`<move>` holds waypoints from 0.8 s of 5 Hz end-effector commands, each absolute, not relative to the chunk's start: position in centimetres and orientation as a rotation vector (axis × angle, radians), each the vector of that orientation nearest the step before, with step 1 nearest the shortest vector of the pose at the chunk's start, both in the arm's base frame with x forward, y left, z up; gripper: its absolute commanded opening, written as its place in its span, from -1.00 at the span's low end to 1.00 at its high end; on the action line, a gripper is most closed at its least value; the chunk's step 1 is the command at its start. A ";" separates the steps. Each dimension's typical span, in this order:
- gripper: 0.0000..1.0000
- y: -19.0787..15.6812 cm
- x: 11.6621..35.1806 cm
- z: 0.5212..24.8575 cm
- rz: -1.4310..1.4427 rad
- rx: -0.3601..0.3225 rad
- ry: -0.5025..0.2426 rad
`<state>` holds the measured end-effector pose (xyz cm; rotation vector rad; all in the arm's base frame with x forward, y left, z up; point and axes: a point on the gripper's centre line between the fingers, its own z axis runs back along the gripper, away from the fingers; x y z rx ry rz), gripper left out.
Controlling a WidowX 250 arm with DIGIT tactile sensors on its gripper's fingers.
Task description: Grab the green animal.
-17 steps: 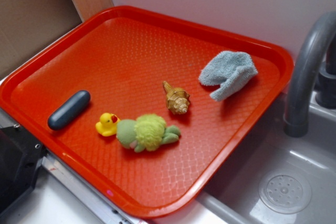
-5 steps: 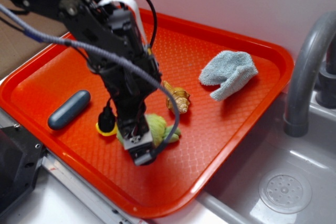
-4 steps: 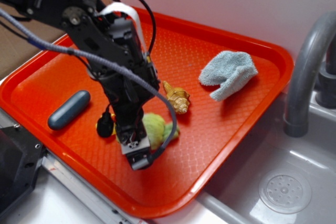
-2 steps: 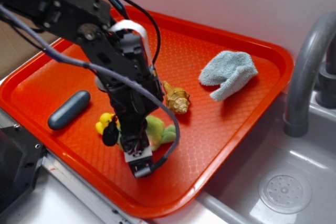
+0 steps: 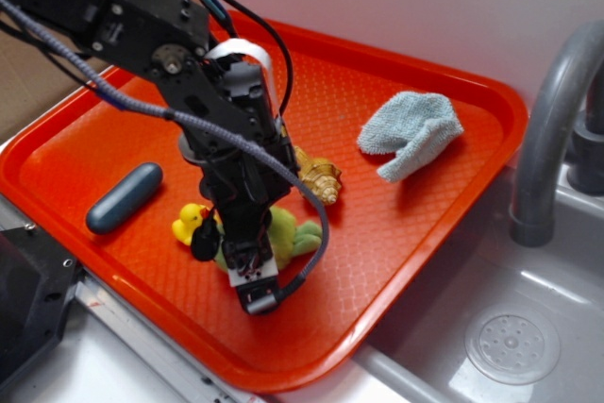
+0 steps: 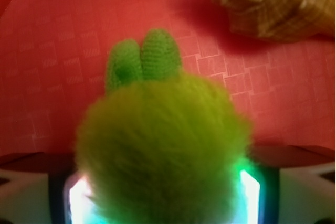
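Observation:
The green animal (image 5: 286,229) lies on the orange tray (image 5: 415,233) near its front edge, mostly hidden under my arm. My gripper (image 5: 231,267) is lowered over it, jaws open, one finger on each side of its fuzzy back. In the wrist view the lime-green back (image 6: 163,145) fills the space between my fingers (image 6: 71,192), with thin bright gaps at both sides. Its duller green limbs (image 6: 144,59) point away from me. My gripper (image 6: 164,205) sits right over the toy.
A yellow duck (image 5: 192,222) sits just left of the toy. A tan seashell (image 5: 318,181) lies just behind it, also in the wrist view (image 6: 268,3). A blue-grey capsule (image 5: 124,197) lies left, a blue cloth (image 5: 411,131) back right. A faucet (image 5: 552,129) and sink (image 5: 510,327) are right.
My arm came in over the tray and has moved down and slightly forward, bringing the open jaws around the green animal. The toy has stayed in place.

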<state>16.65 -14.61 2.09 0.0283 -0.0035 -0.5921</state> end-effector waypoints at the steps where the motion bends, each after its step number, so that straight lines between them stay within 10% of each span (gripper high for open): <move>1: -1.00 -14.3 16.4 5.0 -0.525 0.061 -0.058; 4: -1.00 -9.6 18.2 19.3 0.088 0.254 -0.148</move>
